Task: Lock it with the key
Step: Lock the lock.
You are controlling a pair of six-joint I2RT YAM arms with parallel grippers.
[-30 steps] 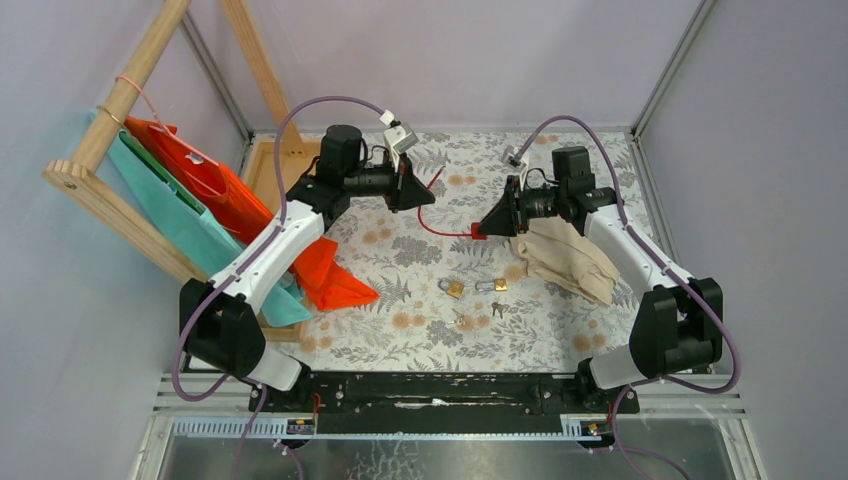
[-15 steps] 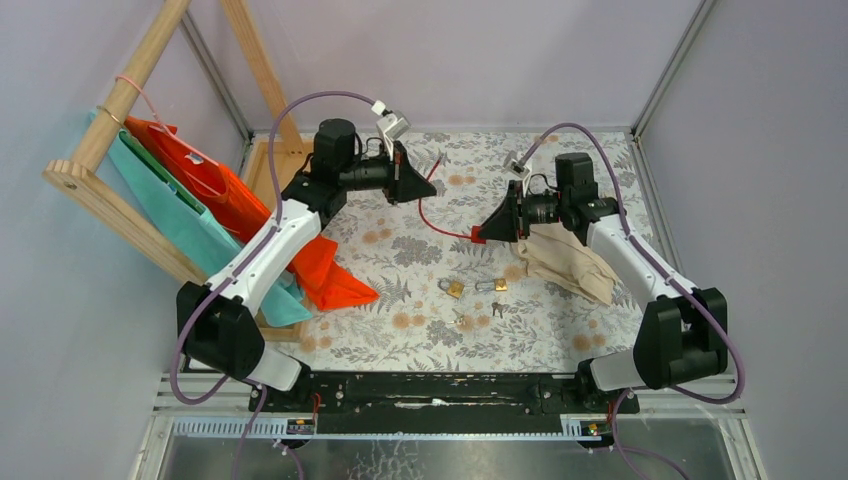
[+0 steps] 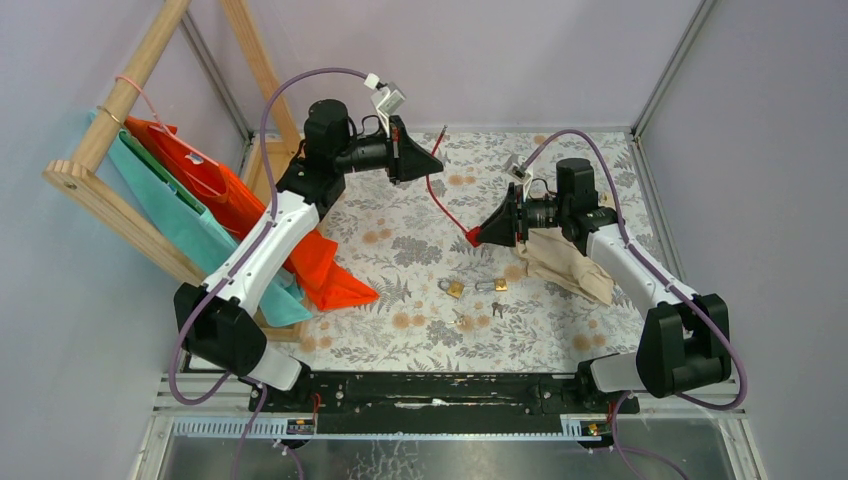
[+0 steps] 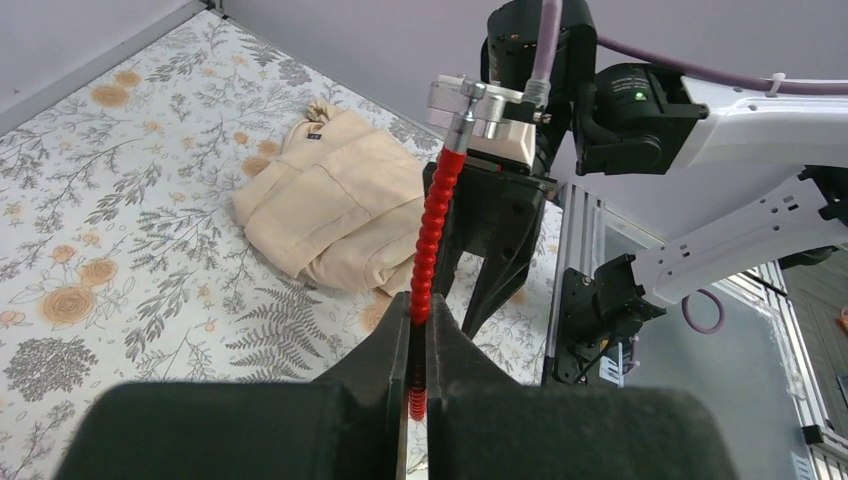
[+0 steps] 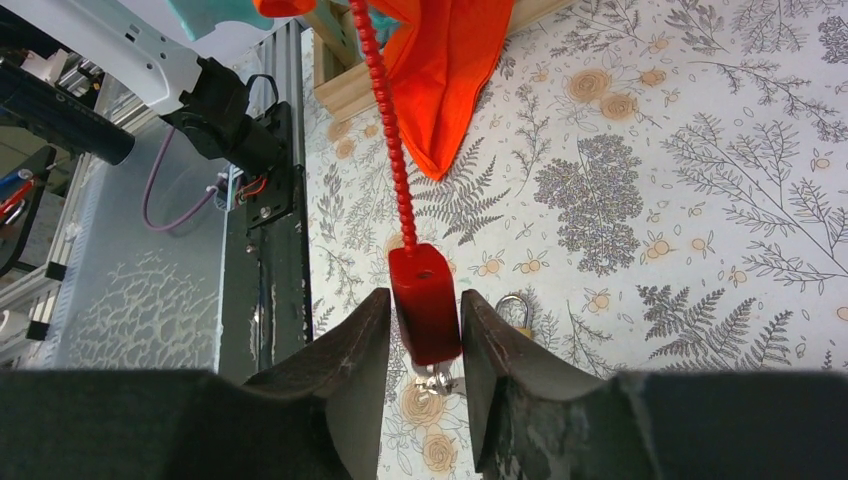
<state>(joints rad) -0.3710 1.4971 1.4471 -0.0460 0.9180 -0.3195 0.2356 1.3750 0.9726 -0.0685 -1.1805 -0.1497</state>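
Observation:
The red padlock body (image 3: 472,236) sits between the fingers of my right gripper (image 3: 480,234), held above the floral table. In the right wrist view the gripper (image 5: 425,296) is opening around the padlock body (image 5: 424,318), and small silvery keys (image 5: 432,381) show just below it. The thin red cable shackle (image 3: 446,208) runs up and left from the body to my left gripper (image 3: 432,163), which is shut on it near its free end. In the left wrist view the gripper (image 4: 418,325) pinches the beaded cable (image 4: 433,225).
Two small brass padlocks (image 3: 454,289) (image 3: 497,285) and loose keys (image 3: 463,320) lie mid-table. A folded beige cloth (image 3: 565,262) lies under the right arm. Orange (image 3: 325,265) and teal bags hang from a wooden rack (image 3: 100,130) at the left.
My left gripper has moved up with the cable, pulling it straighter. My right gripper has barely moved and is opening around the red body.

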